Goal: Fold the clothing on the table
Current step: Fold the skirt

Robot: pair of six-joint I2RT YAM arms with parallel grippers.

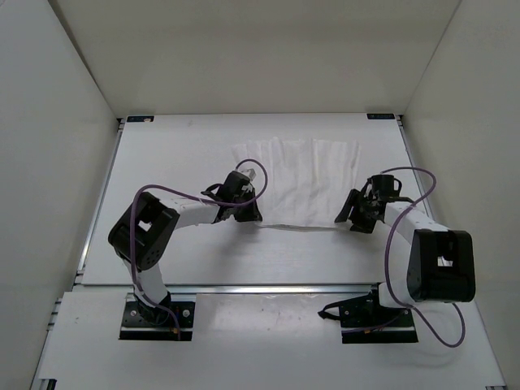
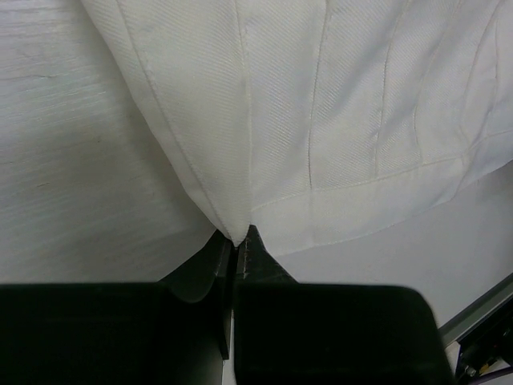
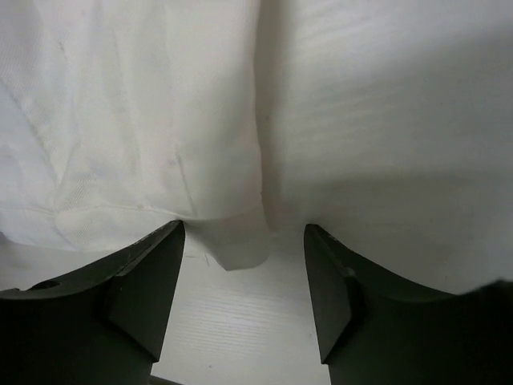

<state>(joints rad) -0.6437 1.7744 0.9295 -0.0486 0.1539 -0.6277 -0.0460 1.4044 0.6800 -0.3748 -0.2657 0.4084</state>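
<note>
the left gripper (image 2: 240, 241) is pinching the clothing (image 1: 301, 183) at its near left corner; the right gripper (image 3: 243, 233) is hanging open, its fingers straddling the near right corner.

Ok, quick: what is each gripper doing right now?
Left gripper: closed, pinching a corner of the clothing.
Right gripper: open, fingers either side of a clothing corner, not gripping.

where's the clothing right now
Top view: the clothing lies centred on the table, near-left corner pinched by the left hand, open right hand at its near-right corner.
</note>
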